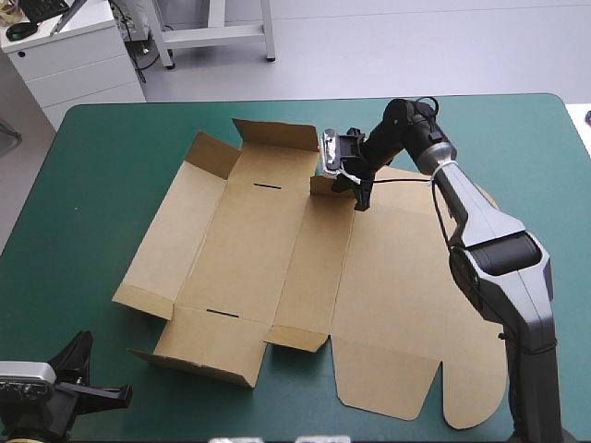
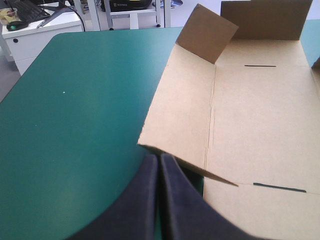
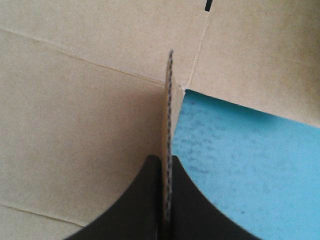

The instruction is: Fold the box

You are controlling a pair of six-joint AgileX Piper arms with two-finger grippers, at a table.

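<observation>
It looks like a robot lab. A black and grey robot arm (image 1: 489,249) reaches over a table (image 1: 102,166) with a teal-green cover. In the upper left stands a white drawer cabinet (image 1: 83,65) with a keyboard (image 1: 42,7) on it; white metal legs (image 1: 217,32) stand on a plain grey floor (image 1: 416,46) at the top.

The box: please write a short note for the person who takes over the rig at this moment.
Right gripper: shut on the box, pinching a small upright flap at its far edge.
Left gripper: shut, empty, short of the box's near left corner.
Box lies on the table, mostly flat; two far flaps raised.
Done: no wall tucked yet.
To do: raise and tuck all walls.
</observation>
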